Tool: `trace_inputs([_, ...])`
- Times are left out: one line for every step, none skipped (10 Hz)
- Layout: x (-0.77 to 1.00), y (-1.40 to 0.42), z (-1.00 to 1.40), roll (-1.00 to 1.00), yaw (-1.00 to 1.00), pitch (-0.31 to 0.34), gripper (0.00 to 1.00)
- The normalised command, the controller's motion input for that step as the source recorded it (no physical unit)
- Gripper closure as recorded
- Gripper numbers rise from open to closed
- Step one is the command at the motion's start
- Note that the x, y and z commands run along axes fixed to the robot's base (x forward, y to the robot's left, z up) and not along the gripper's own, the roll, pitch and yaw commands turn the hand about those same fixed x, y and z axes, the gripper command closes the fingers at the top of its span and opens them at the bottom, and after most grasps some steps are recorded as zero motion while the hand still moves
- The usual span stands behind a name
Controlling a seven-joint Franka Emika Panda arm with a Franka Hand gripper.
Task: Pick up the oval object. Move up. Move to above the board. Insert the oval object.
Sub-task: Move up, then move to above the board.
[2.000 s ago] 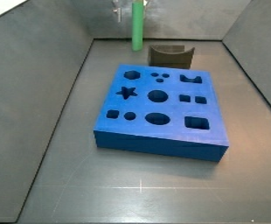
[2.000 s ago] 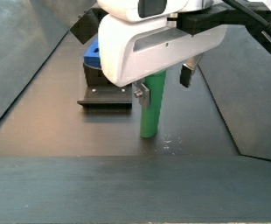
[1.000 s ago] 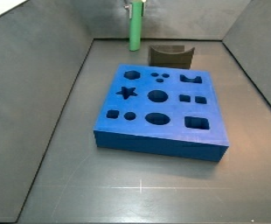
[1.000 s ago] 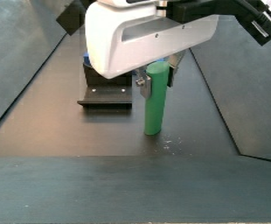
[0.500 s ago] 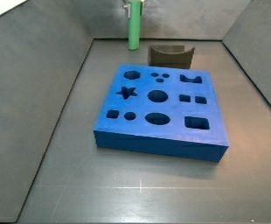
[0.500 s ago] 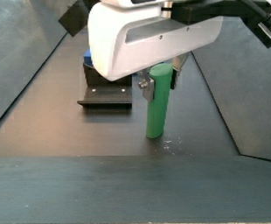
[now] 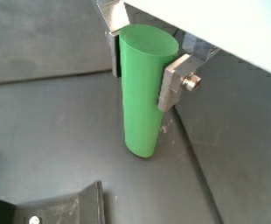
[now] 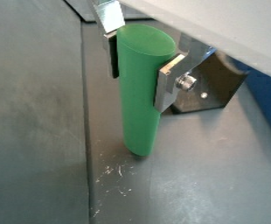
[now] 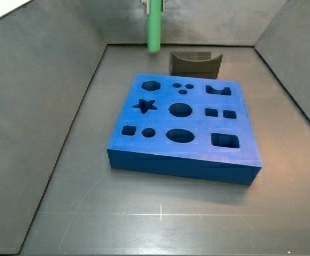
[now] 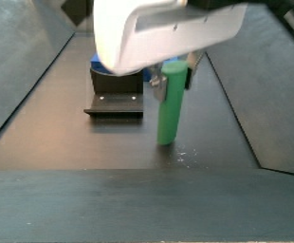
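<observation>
Clamping the oval object [image 7: 142, 92] near its top, the gripper [image 8: 141, 54] holds it upright, its silver fingers [image 7: 174, 80] pressed to opposite sides (seen in both wrist views). In a side view the green peg [image 9: 154, 28] hangs beyond the far edge of the board [image 9: 185, 130], beside the fixture [image 9: 195, 64] on the surface [image 9: 158, 215].

A dark grey, faintly glossy tabletop [image 9: 64, 200] fills the enclosure, crossed by thin seams and a pale glint of light [image 9: 162, 212] near the front in a side view. Plain grey panels rise on both sides, the left wall [image 9: 38, 60] and right wall [image 9: 299, 70] sloping outward, with a lighter back wall [image 9: 218, 20] behind. Small white scuffs [image 8: 114, 172] fleck the surface in a wrist view.
</observation>
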Motion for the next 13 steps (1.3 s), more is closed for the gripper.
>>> trace_inputs([-0.06, 0.02, 0.54, 0.02, 0.01, 0.081, 1.00])
trace_inputs([-0.04, 0.01, 0.33, 0.05, 0.00, 0.089, 1.00])
trace_inputs([0.02, -0.01, 1.00, -0.15, -0.25, -0.312, 1.00])
trace_inputs([0.02, -0.01, 1.00, -0.15, -0.24, -0.277, 1.00])
trace_inputs([0.01, -0.01, 1.00, -0.14, -0.20, -0.238, 1.00])
trace_inputs([0.00, 0.00, 1.00, -0.12, -0.12, -0.162, 1.00])
trace_inputs([0.00, 0.00, 1.00, -0.10, -0.08, -0.110, 1.00])
trace_inputs([0.00, 0.01, 1.00, -0.08, -0.05, -0.041, 1.00])
trace_inputs([0.00, 0.01, 1.00, -0.07, -0.04, -0.008, 1.00])
trace_inputs([0.01, 0.02, 1.00, -0.03, -0.03, 0.059, 1.00])
trace_inputs([0.01, 0.03, 1.00, -0.02, -0.03, 0.080, 1.00])
trace_inputs([0.01, 0.03, 0.81, 0.00, -0.02, 0.104, 1.00])
trace_inputs([0.01, 0.02, 0.65, 0.02, -0.01, 0.108, 1.00])
